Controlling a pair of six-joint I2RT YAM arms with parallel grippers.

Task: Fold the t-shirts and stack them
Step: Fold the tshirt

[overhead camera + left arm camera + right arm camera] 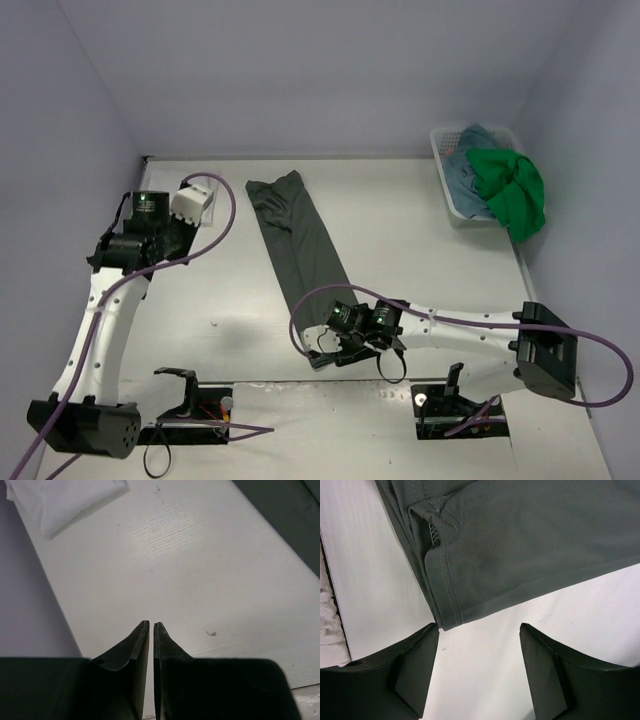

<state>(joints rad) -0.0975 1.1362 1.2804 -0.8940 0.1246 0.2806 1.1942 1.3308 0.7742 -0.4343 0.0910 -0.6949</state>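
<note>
grey-green t-shirt [300, 245] lies before the low, wide right claw [480, 630]; left claw [151, 625] closed.

The top external camera looks steeply down from high behind the rig and covers the whole table [420, 210]. Both wrist cameras sit close over the tabletop, angled forward and down. All three views share the dark grey-green t-shirt [300, 240].
</note>
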